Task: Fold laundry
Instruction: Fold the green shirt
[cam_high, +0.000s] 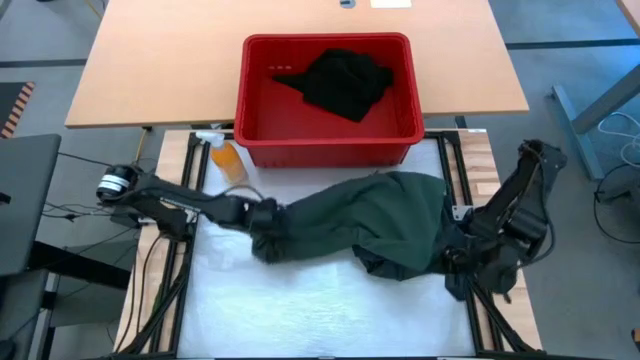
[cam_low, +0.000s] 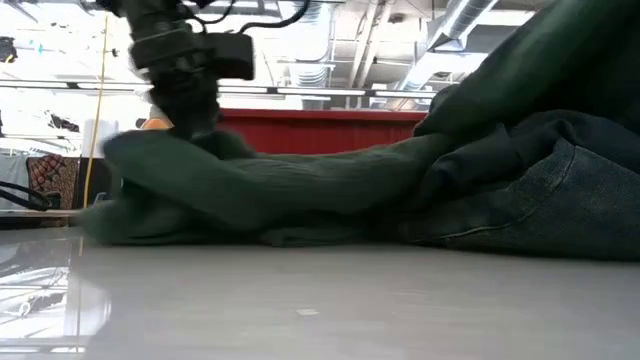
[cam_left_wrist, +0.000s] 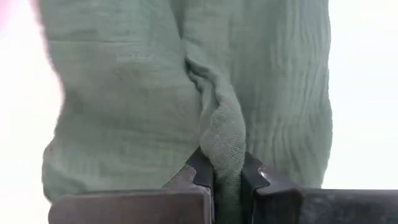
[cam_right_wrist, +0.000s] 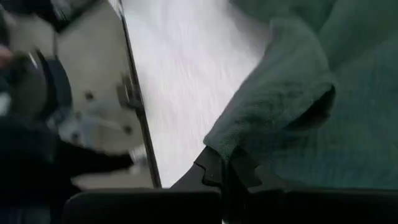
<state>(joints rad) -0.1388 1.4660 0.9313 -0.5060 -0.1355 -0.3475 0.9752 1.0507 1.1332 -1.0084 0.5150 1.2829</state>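
Observation:
A dark green garment (cam_high: 385, 215) lies stretched across the white table top (cam_high: 320, 310), from my left gripper (cam_high: 262, 218) to my right gripper (cam_high: 452, 252). Both grippers are shut on it. In the low view its left end (cam_low: 170, 185) bunches under my left gripper (cam_low: 185, 115), and its right part rises high off the table. A darker fold with a stitched seam (cam_low: 540, 210) rests on the table at the right. A black garment (cam_high: 345, 80) lies in the red basket. My left gripper pinches a bunched fold (cam_left_wrist: 222, 140) at the green garment's left end between its two fingers. It comes slanting down from the table's left. The cloth spreads away beyond the fingers, and its lower folds rest on the table. My right gripper pinches a rolled edge (cam_right_wrist: 255, 140) of the garment's right end between its two fingers, slanting down from the table's right. The cloth there is lifted off the table and hangs slack.
The red basket (cam_high: 262, 135) stands at the table's far edge. A bottle of orange liquid (cam_high: 228, 160) stands beside its left corner. A wooden table (cam_high: 150, 60) lies beyond. The near half of the white top is bare.

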